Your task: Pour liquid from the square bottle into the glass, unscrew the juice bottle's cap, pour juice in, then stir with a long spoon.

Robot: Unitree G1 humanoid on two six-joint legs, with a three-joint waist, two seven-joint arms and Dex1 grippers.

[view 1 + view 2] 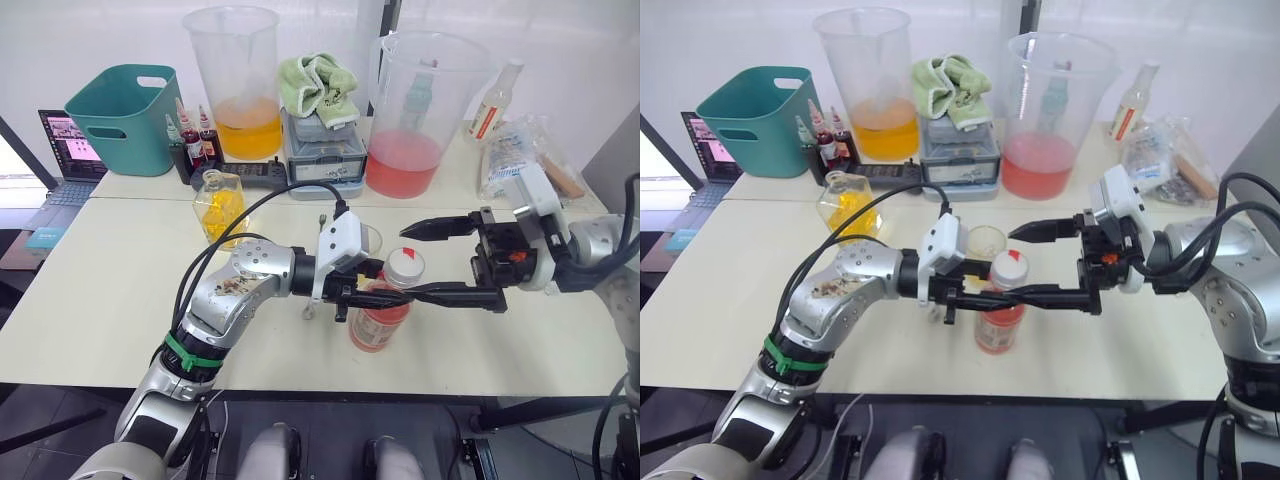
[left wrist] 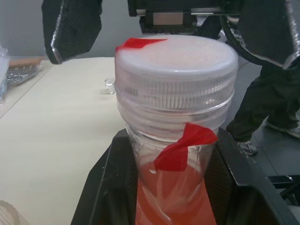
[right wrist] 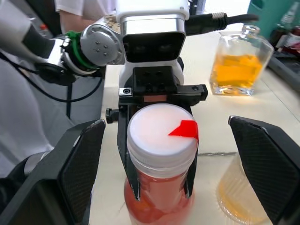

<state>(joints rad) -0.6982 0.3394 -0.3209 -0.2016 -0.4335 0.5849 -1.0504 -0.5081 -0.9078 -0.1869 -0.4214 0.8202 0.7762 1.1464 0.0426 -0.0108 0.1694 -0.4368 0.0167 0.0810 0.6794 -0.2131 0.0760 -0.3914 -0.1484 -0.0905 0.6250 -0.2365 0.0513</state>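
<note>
On the left of the surface (image 1: pixel 120 290) we see the square bottle (image 1: pixel 221 205), upright and well apart from both grippers. Our left gripper (image 1: pixel 368 292) clamps the neck of the juice bottle (image 1: pixel 380 318), which stands upright near the front edge with the juice bottle's cap (image 3: pixel 161 131) on. The glass (image 1: pixel 986 243) stands just behind it. Our right gripper (image 1: pixel 425 262) spreads wide, its fingers either side of the cap.

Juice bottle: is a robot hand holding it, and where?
Yes. The left gripper clamps the juice bottle at its neck, just under the cap. The right gripper is open, holding nothing.
</note>
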